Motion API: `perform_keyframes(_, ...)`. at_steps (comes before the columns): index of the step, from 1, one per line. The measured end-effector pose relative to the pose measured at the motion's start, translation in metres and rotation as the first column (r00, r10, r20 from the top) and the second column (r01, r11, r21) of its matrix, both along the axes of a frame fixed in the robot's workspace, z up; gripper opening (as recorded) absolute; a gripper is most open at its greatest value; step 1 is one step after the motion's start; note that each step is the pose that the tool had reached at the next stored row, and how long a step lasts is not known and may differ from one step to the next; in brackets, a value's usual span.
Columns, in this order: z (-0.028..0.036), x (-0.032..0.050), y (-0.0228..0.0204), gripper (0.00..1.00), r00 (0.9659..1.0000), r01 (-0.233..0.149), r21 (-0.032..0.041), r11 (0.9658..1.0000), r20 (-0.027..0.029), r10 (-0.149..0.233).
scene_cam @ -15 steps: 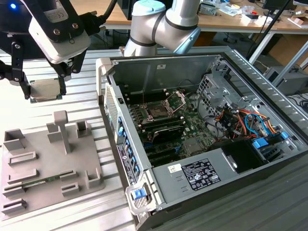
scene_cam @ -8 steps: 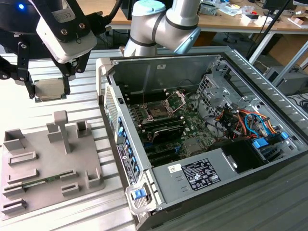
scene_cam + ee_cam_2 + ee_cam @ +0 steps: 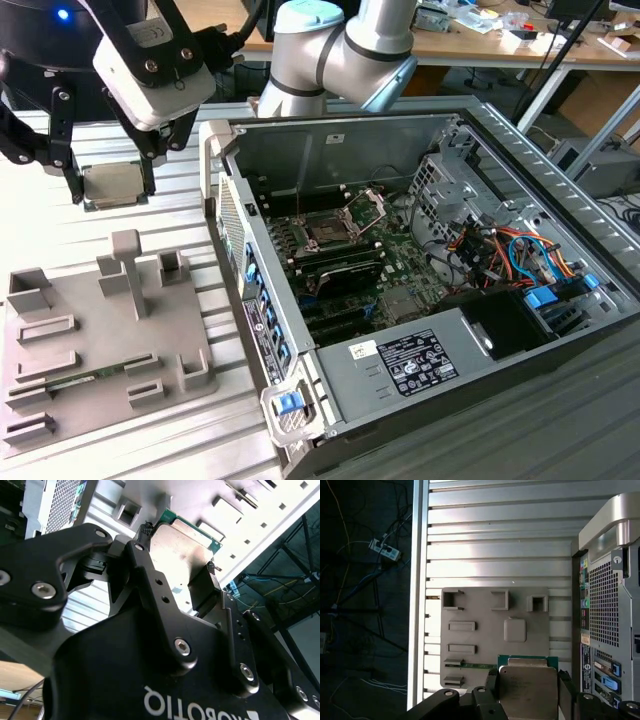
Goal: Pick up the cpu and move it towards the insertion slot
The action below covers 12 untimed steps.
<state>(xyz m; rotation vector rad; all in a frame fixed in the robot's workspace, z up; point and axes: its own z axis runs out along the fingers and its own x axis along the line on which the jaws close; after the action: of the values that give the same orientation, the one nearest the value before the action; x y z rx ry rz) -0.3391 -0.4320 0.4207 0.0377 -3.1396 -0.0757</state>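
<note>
One open computer case (image 3: pixel 400 260) lies on its side across the exterior view's right, with its motherboard exposed. Beside it, toward the exterior view's left, a grey plastic tray (image 3: pixel 60 350) sits on a ribbed aluminium table (image 3: pixel 40 230). Above and beyond the tray hangs the black gripper (image 3: pixel 112 188). Its jaws pinch the cpu (image 3: pixel 110 182) by two opposite edges. In the second wrist view the chip's silvery top sits between the fingers (image 3: pixel 150 575), lifted clear of the tray. The insertion slot (image 3: pixel 326 232), its retaining plate raised, lies well apart from the chip, inside the case beyond the near wall.

Several things could go wrong from here. The hold is on thin edges only, so a jolt could tilt the chip or let it slip out. The case wall stands between chip and socket, and a low path would probably strike it. Arriving skewed or rotated over the socket could damage its contacts. The raised plate might also catch a corner of the chip.
</note>
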Motion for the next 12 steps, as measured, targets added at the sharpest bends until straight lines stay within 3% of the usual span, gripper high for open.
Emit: perform_keyframes(12,0.0000,0.0091,0.0000,0.55,1.0000,0.000,0.0000,1.0000,0.0000,0.000)
